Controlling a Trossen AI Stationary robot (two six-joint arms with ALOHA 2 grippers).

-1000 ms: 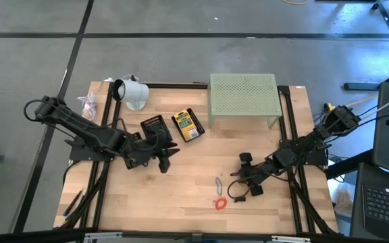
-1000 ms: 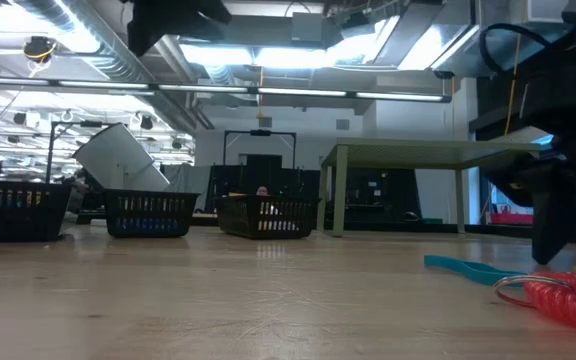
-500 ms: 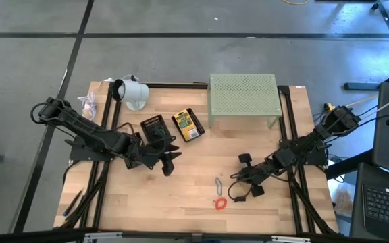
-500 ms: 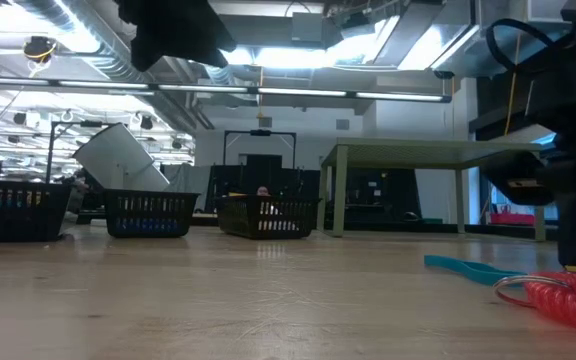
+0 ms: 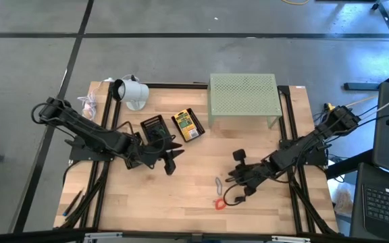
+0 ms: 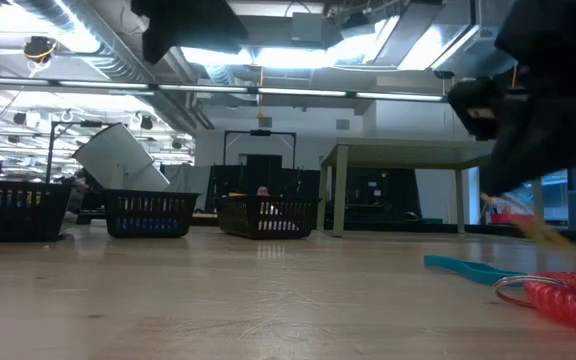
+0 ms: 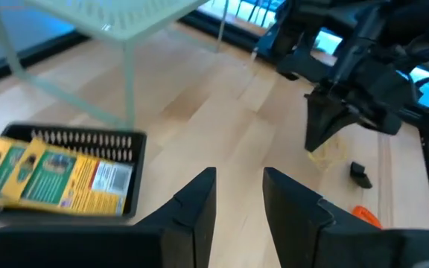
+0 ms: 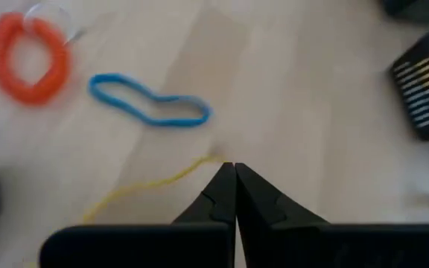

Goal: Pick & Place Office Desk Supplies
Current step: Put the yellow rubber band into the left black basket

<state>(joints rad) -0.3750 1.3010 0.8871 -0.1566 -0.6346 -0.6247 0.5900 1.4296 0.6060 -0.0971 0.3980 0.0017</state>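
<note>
My right gripper (image 5: 234, 177) is shut on a thin yellow rubber band (image 8: 144, 186), above the table's near-right part; it also shows in the low view (image 6: 508, 160). A blue rubber band (image 8: 149, 106) and a red coiled band (image 8: 27, 56) with a metal ring lie flat on the wood just beyond it. My left gripper (image 5: 171, 160) hovers left of the table's middle, slightly open and empty (image 7: 238, 195). A yellow printed packet (image 5: 186, 125) lies in a black tray; a second black tray (image 5: 154, 127) lies beside it. My right gripper pinches the yellow rubber band at one end of its loop (image 8: 216, 159) between its two fingertips. The fingers slant down from the table's right side. The band hangs slack below them (image 6: 548, 238), trailing back under the gripper; whether its low end touches the table, I cannot tell.
A pale green perforated stand (image 5: 243, 98) stands at the far middle-right. A white cup-like object (image 5: 130, 91) lies at the far left, with a small pale item (image 5: 88, 104) beside it. Bare wood lies between the two grippers.
My right gripper has risen off the table and gone a little toward the left and far edges, drawing the yellow band up with it. My left gripper has shifted slightly toward the table's right.
</note>
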